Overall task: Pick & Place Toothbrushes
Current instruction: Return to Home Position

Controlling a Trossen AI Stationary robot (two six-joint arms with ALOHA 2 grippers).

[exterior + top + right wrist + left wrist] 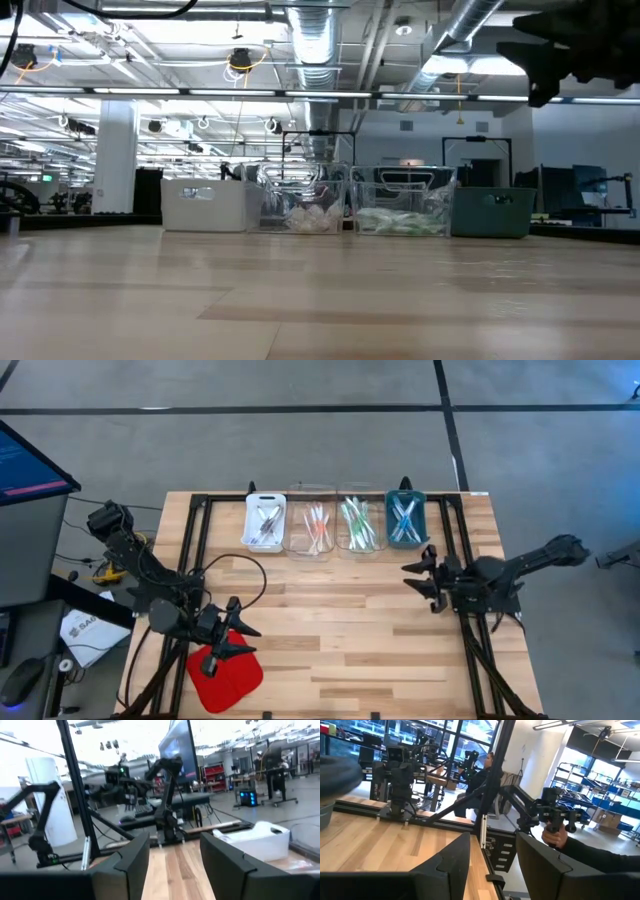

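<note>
The toothbrushes lie sorted in four small bins set in a row along the far edge of the counter (330, 610). The grey-violet ones (266, 522) are in the white bin (250, 510), the orange ones (314, 526) in the left clear bin (297, 520), the green ones (357, 525) in the right clear bin (341, 500), and the blue ones (404, 518) in the teal bin (391, 510). None lies loose on the wood. The left hand (245, 638) hangs at the near left of the counter, above the far edge of the red pad (225, 675); its fingers (451, 865) are spread apart and grasp nothing. The right hand (410, 577) hovers over the right side of the counter, nearer than the teal bin, with its fingers (135, 860) likewise released and empty. The white bin's front has a cut-out handle opening in the low view. A monitor (25, 465) at the far left shows a blue screen with a red stripe, its text too small to read. In the left wrist view a person's hand (554, 838) grips a dark handle beyond the counter's edge.
</note>
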